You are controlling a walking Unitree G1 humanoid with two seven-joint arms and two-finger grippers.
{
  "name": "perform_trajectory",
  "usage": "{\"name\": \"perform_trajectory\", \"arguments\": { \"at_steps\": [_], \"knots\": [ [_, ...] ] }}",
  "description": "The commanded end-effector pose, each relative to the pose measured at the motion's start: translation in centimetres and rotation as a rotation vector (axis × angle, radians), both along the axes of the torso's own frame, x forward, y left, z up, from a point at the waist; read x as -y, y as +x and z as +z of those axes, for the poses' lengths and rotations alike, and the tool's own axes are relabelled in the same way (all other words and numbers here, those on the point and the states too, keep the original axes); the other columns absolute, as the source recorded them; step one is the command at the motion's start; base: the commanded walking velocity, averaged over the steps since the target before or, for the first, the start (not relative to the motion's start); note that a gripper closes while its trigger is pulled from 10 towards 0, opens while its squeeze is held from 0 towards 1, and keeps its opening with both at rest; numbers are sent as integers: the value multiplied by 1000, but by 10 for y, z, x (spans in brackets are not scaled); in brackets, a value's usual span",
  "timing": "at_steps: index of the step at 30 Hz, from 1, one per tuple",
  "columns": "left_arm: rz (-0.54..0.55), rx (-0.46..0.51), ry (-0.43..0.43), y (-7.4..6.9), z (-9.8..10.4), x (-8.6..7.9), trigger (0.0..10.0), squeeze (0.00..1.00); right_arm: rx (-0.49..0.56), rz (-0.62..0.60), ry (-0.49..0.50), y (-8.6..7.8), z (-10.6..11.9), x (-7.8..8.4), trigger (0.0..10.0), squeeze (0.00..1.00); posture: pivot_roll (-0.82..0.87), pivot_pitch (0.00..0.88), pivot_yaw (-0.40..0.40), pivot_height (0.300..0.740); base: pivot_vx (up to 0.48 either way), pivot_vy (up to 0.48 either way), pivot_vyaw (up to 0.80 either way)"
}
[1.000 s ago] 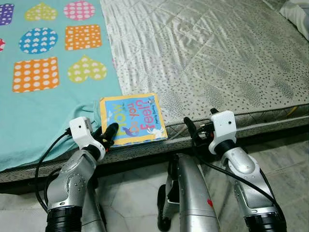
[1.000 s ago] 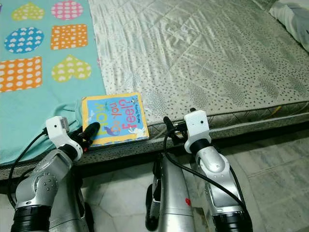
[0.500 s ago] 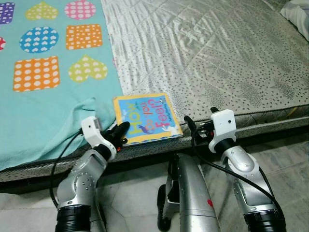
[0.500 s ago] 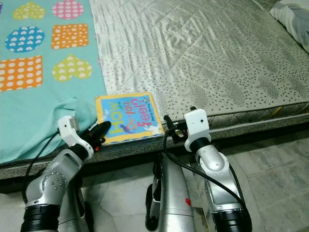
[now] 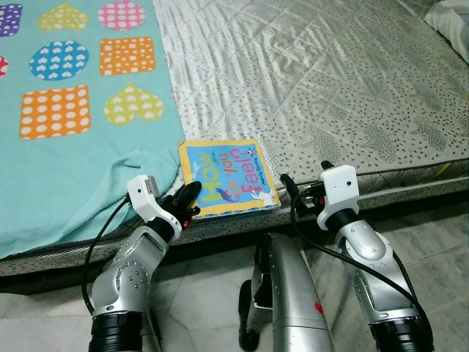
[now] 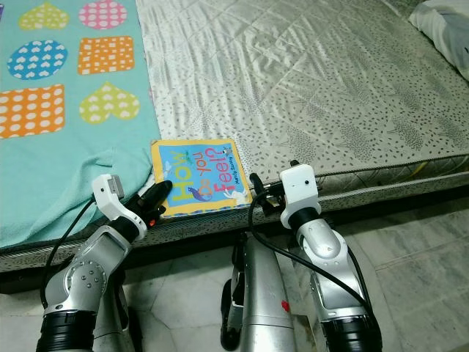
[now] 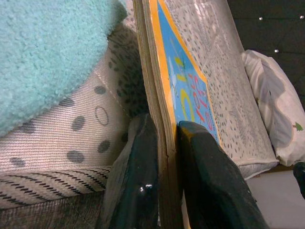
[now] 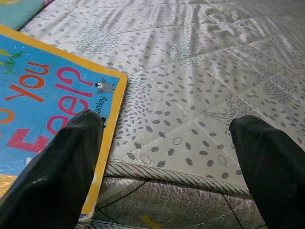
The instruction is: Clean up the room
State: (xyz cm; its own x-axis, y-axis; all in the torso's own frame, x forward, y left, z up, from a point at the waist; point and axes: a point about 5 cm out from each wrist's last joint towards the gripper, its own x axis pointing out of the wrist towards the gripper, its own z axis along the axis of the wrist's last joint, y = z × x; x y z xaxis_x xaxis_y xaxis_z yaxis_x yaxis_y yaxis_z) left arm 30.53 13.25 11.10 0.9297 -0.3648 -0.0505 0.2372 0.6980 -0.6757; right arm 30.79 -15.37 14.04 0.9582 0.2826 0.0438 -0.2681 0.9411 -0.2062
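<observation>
A children's board book [image 5: 229,177] with a blue cover and yellow border lies flat at the near edge of the bed. My left gripper [image 5: 189,199] is shut on the book's near left corner. In the left wrist view the book's edge [image 7: 162,119] sits clamped between the two black fingers [image 7: 138,181]. My right gripper [image 5: 304,180] is open just right of the book at the mattress edge. One of its fingers [image 8: 71,167] hovers beside the book's corner [image 8: 57,90], and nothing is between them.
A teal blanket [image 5: 73,169] with coloured hearts and squares covers the bed's left part, its corner bunched beside the book. The grey patterned mattress [image 5: 330,88] stretches right to a pillow [image 5: 451,18]. Marble floor [image 5: 440,242] lies below the bed edge.
My left gripper has moved right along the bed edge, taking the book with it and turning it slightly. The blanket corner shifted. The right arm has stayed put.
</observation>
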Motion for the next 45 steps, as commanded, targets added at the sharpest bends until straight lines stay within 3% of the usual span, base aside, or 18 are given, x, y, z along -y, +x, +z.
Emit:
{"name": "perform_trajectory", "arguments": {
  "at_steps": [1,6,10,15,19,27,31,36,45],
  "knots": [
    [28,-42,2,-1,-8,0,0,0,-14,-23,-10,-2,-5,7,10000,0,-10,252,-119,501,0,0,0],
    [64,0,-34,1,-2,-6,0,0,-3,-21,-4,0,-1,6,10000,0,-10,248,-118,501,0,0,0],
    [133,80,3,-1,9,-16,0,0,6,-13,36,1,4,4,10000,0,-6,237,-109,501,0,0,0],
    [201,289,261,-12,42,-28,0,0,-4,-13,144,3,8,-9,10000,0,21,217,-91,501,0,0,0],
    [200,355,432,-17,52,-33,0,0,-33,-28,233,5,8,-15,10000,0,34,204,-83,501,0,0,0],
    [199,390,630,-26,54,-47,0,0,-36,-20,272,9,13,-21,10000,0,52,178,-78,501,0,0,0],
    [174,394,667,-29,52,-47,0,0,-36,-19,278,10,13,-21,10000,0,59,174,-79,501,0,0,0],
    [229,354,680,-37,46,-48,0,0,-10,-24,296,11,17,-22,10000,0,69,155,-86,501,0,0,0],
    [344,269,599,-48,27,-40,0,0,18,-33,310,16,23,-23,10000,0,63,126,-74,551,0,0,0]
  ]
}}
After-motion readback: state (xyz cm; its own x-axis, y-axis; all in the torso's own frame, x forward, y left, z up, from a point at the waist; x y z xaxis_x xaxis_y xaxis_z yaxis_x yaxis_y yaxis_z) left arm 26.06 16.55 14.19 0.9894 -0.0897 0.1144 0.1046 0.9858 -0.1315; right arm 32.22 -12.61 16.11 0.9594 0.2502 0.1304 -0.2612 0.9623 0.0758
